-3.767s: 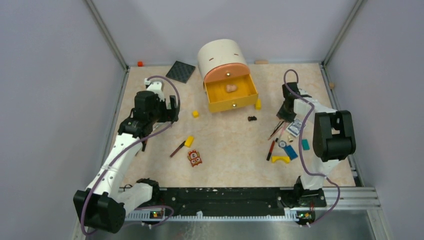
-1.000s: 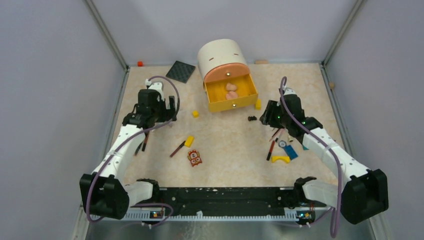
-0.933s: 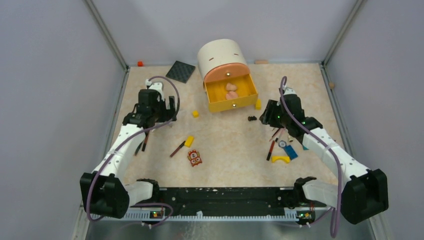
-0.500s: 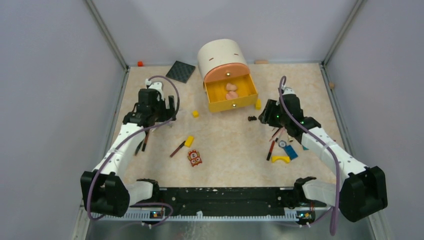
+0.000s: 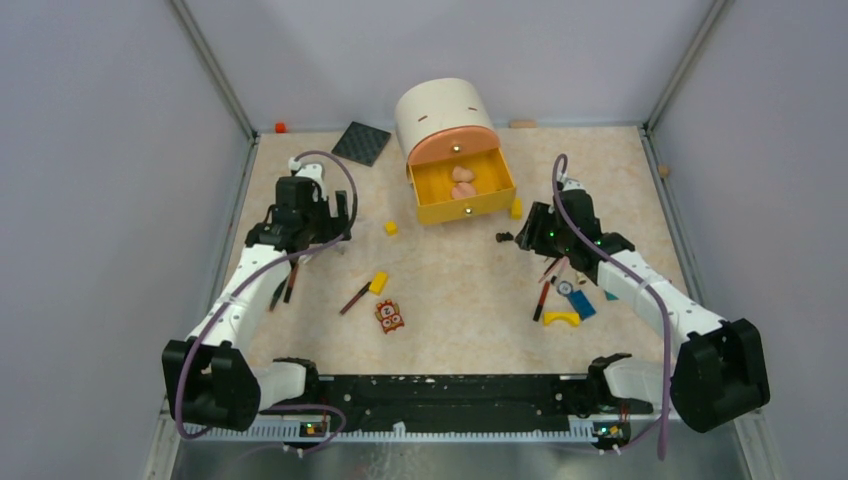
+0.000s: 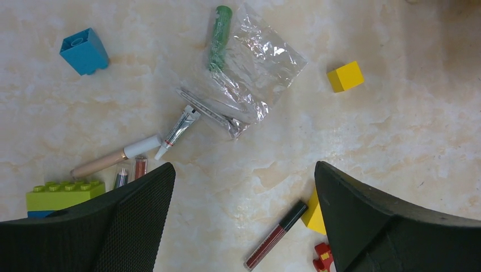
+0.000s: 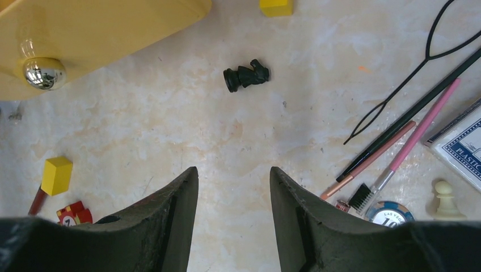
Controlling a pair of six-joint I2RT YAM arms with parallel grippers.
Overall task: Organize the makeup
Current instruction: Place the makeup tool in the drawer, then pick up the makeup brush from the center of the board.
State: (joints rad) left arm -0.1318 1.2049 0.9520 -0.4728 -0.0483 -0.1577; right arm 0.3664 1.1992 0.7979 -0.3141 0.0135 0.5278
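A dark red lip gloss (image 6: 276,235) (image 5: 355,297) with a black cap lies beside a yellow block (image 6: 313,212). My left gripper (image 6: 244,170) (image 5: 338,228) hangs open above the table, nothing between its fingers. Beyond it lie a green tube (image 6: 220,34), a silver tube (image 6: 177,130) and a beige stick (image 6: 113,158). My right gripper (image 7: 233,170) (image 5: 527,232) is open and empty over bare table. To its right lie a rose-gold pencil (image 7: 374,161), a black pencil and a pink brush (image 7: 420,136). A red stick (image 5: 541,298) lies at the right.
The round organizer (image 5: 445,110) stands at the back with its yellow drawer (image 5: 470,205) (image 7: 96,34) open, two pink items inside. Nearby are a small black piece (image 7: 246,75), yellow cubes (image 6: 345,76), the owl tile (image 5: 389,316), a crumpled plastic bag (image 6: 255,73), a blue block (image 6: 84,51) and a card box (image 7: 459,141).
Since the oldest frame a second pink item lies in the drawer, and the right arm has swung from the right-hand pile toward the centre. Over the last second both arms barely shift.
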